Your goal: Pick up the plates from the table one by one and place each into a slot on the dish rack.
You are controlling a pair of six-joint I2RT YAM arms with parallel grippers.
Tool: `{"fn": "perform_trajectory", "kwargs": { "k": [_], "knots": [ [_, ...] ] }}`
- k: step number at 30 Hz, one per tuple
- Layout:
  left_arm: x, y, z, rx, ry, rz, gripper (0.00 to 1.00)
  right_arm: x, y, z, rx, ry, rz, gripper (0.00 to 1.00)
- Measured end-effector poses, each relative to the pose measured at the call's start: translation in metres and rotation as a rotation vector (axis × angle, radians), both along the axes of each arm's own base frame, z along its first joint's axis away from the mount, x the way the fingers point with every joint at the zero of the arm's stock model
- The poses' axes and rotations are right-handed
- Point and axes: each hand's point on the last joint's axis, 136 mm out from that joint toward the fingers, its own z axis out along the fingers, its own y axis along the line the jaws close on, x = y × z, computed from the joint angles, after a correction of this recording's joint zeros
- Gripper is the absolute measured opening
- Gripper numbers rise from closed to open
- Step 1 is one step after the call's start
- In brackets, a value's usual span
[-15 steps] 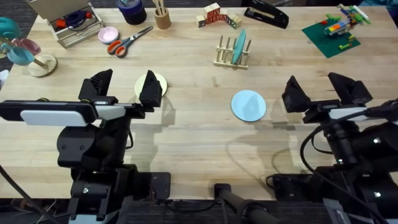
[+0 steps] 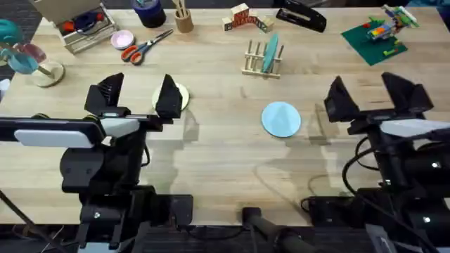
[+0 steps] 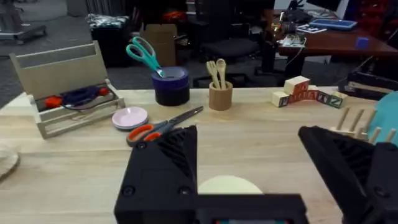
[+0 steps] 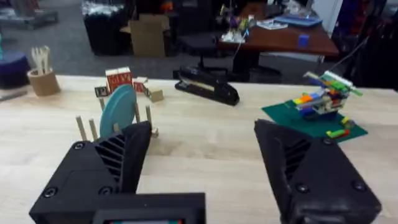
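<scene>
Left pincer [image 2: 137, 95] hangs released over the bench [image 2: 218, 151], its fingers spread beside the cream plate [image 2: 179, 95], which lies flat; right pincer [image 2: 373, 95] hovers released too, grasping nothing, just beside the blue plate [image 2: 281, 118], also flat on the bench; 1 blue plate already stands upright between pegs of the dish rack [image 2: 263, 58]; by my judgement 1 is done and 2 are left.

The left gripper [image 2: 138, 96] covers most of the cream plate [image 2: 183, 95]. In the left wrist view the rack [image 3: 367, 124] is cut off by the edge.
</scene>
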Motion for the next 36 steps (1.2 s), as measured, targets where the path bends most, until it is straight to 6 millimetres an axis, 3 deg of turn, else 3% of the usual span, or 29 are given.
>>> {"fn": "perform_trajectory", "kwargs": {
  "k": [6,13,17,29,36],
  "knots": [
    [-0.002,-0.002,0.003,-0.036,0.027,-0.011,0.993,-0.002,0.000,0.010,0.000,-0.016,0.000,0.994],
    [-0.019,-0.002,0.055,-0.049,-0.011,-0.014,0.993,-0.012,0.000,0.054,0.000,-0.034,0.000,0.995],
    [-0.027,0.001,0.074,-0.051,0.019,0.004,0.993,-0.015,0.000,0.074,0.000,0.011,0.000,0.995],
    [-0.008,0.003,0.078,-0.045,0.464,0.027,0.993,0.000,0.000,0.101,-0.001,0.330,0.000,0.996],
    [0.010,0.003,0.078,-0.042,0.691,0.032,0.994,0.019,0.000,0.103,-0.002,0.509,0.000,0.996]
  ]
}}
